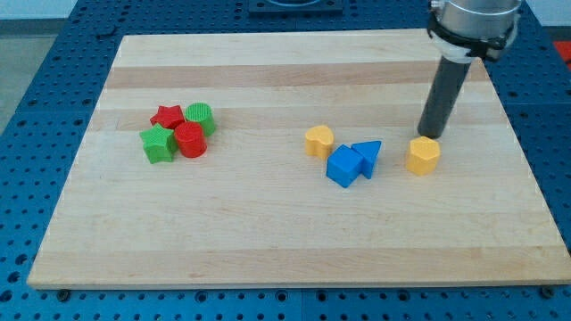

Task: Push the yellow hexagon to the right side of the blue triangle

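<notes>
The yellow hexagon (424, 155) lies on the wooden board at the view's right. The blue triangle (368, 156) lies to its left, with a gap between them, and touches a blue cube (343, 166) on its own left. My tip (429, 135) is at the hexagon's upper edge, touching or nearly touching it from the view's top. The rod rises up to the arm at the view's top right.
A second yellow block (319, 141), rounded in shape, lies up-left of the blue cube. At the view's left is a tight cluster: red star (167, 116), green cylinder (200, 118), red cylinder (190, 140), green star (158, 143). The board's right edge (526, 169) is near the hexagon.
</notes>
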`<move>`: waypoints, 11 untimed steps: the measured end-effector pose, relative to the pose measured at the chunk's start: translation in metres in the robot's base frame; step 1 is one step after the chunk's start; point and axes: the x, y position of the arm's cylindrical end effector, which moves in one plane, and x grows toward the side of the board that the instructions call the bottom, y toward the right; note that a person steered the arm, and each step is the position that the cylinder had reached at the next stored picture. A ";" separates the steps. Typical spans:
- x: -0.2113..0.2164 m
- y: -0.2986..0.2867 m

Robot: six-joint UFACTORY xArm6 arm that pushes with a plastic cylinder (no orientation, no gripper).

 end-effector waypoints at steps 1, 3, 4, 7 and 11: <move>0.006 0.000; 0.017 -0.029; 0.019 -0.037; 0.032 0.000; 0.056 -0.039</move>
